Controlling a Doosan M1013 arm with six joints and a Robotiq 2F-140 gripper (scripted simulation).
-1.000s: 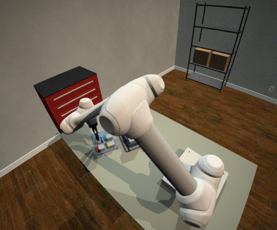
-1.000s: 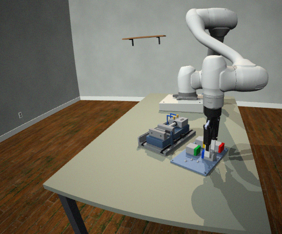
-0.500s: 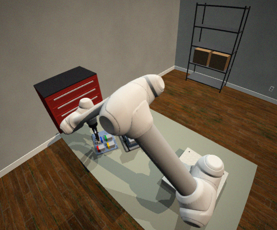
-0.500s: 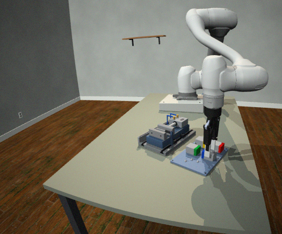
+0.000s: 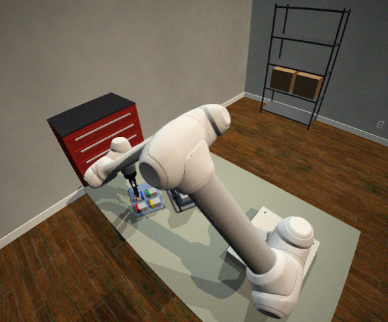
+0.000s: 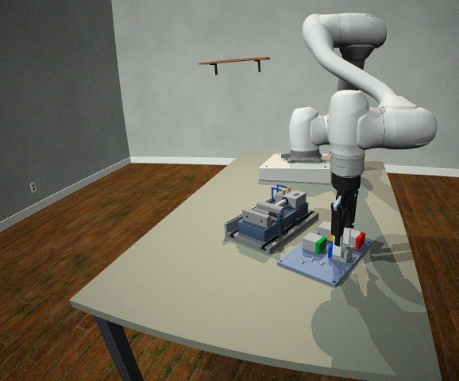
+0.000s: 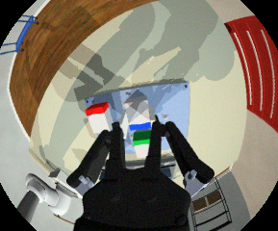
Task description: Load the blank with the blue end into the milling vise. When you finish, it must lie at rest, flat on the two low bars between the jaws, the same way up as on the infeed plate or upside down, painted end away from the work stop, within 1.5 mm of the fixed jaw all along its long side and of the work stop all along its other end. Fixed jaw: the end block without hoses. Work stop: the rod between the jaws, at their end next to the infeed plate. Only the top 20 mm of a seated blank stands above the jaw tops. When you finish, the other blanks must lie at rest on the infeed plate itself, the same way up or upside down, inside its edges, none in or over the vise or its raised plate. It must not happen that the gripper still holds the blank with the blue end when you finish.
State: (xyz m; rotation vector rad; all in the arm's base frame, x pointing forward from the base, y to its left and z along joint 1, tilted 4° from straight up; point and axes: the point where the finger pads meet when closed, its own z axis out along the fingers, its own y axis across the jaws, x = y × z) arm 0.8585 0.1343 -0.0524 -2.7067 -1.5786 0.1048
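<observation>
The blue-ended blank (image 5: 135, 199) (image 6: 346, 255) (image 7: 137, 107) is on the infeed plate (image 5: 149, 211) (image 6: 318, 271) (image 7: 177, 103), its blue end toward the green-ended blank. My gripper (image 5: 137, 196) (image 6: 342, 244) (image 7: 138, 113) points down and is shut on it, one finger on each long side. No lift off the plate can be made out. The milling vise (image 6: 254, 229) is beyond the plate; its fixed jaw (image 6: 256, 217) is the end block without hoses. The space between its jaws is mostly hidden, and the work stop cannot be made out clearly.
The green-ended blank (image 5: 151, 192) (image 6: 311, 242) (image 7: 141, 140), red-ended blank (image 5: 141, 207) (image 6: 360, 240) (image 7: 99, 121) and yellow-ended blank (image 5: 156, 202) (image 6: 325, 228) are on the infeed plate around the gripper. Small pegs stand on the plate. Blue hoses (image 6: 272, 194) rise at the vise's far end.
</observation>
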